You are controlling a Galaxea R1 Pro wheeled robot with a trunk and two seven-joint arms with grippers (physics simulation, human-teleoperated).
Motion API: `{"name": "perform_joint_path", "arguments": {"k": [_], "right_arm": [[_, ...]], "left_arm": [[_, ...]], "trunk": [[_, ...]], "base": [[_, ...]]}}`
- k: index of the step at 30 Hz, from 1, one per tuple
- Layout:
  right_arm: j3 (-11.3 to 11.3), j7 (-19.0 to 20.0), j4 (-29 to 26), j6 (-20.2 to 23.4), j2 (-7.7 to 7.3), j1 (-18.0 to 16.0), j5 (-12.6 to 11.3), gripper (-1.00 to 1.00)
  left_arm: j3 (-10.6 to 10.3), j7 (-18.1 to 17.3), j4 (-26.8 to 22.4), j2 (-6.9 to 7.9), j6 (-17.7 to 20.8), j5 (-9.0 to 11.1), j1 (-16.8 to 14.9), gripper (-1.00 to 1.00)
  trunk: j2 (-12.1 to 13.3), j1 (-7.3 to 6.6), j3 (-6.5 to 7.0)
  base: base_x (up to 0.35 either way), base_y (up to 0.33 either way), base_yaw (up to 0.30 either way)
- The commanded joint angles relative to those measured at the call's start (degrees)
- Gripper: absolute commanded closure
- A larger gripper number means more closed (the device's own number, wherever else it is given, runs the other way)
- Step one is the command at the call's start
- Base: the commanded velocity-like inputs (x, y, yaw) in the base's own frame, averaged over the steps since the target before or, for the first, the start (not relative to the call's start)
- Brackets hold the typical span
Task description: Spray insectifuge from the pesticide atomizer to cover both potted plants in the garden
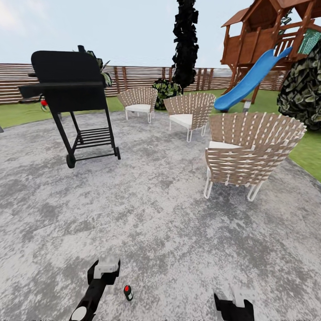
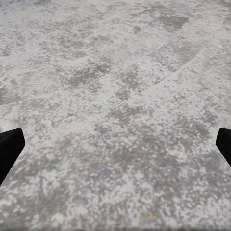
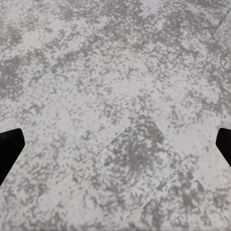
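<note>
The garden (image 1: 13, 113) appeared as strips of green lawn edging a mottled grey paved patch (image 1: 156, 209), backed by a brown slatted fence (image 1: 133, 76); a leafy potted plant could be made out behind the grill. On the paving stood a black grill (image 1: 71, 96) and three woven chairs (image 1: 247, 151), with a blue slide (image 1: 249, 82) and wooden playhouse (image 1: 272, 35) beyond. The left gripper (image 2: 115, 147) and right gripper (image 3: 115, 147) hung over bare paving, each spread wide and empty. The step in hand was judged to be the approach: steering clear of grill and chairs while going for the bottle on the paving near the left gripper would serve best.
</note>
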Motion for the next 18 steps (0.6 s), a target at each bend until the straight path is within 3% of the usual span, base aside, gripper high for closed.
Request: {"name": "perform_joint_path", "arguments": {"k": [1,4,13,18], "right_arm": [[0.0,0.0,-0.1,0.3,-0.01,0.0,0.0,-1.0],[0.0,0.0,-0.1,0.3,-0.01,0.0,0.0,-1.0],[0.0,0.0,-0.1,0.3,-0.01,0.0,0.0,-1.0],[0.0,0.0,-0.1,0.3,0.01,0.0,0.0,-1.0]], "left_arm": [[0.0,0.1,0.0,-0.01,-0.2,-0.1,0.0,-1.0],[0.0,0.2,0.0,-0.01,-0.2,-0.1,0.0,-1.0],[0.0,0.1,0.0,-0.01,-0.2,-0.1,0.0,-1.0],[0.0,0.1,0.0,-0.01,-0.2,-0.1,0.0,-1.0]], "trunk": [[-0.4,0.22,-0.32],[-1.6,0.88,-1.13],[-1.6,0.88,-1.96],[-3.6,1.98,-3.32]], "base": [[0.0,0.0,0.0],[0.0,0.0,0.0],[0.0,0.0,0.0],[0.0,0.0,0.0]]}}
